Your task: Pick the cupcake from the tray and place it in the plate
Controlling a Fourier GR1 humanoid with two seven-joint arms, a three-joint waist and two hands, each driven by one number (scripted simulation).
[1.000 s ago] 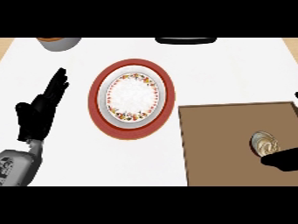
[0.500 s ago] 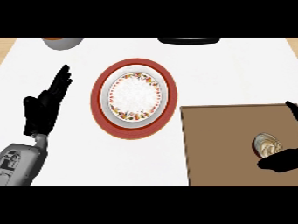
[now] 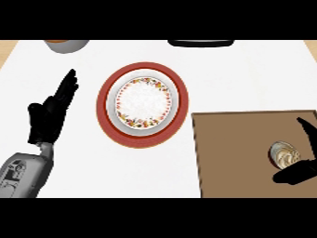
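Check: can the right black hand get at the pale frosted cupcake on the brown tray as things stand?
Probably yes. The right black hand already brackets the pale frosted cupcake on the brown tray, fingers on its right side and thumb below it, with nothing between them. Fingers look open, not curled round it.

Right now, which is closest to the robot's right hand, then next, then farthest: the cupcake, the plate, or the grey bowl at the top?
From the right hand, in the head view:
1. Cupcake, on the brown tray, right between thumb and fingers.
2. Plate, middle of the counter, to the left.
3. Grey bowl, far top-left edge.
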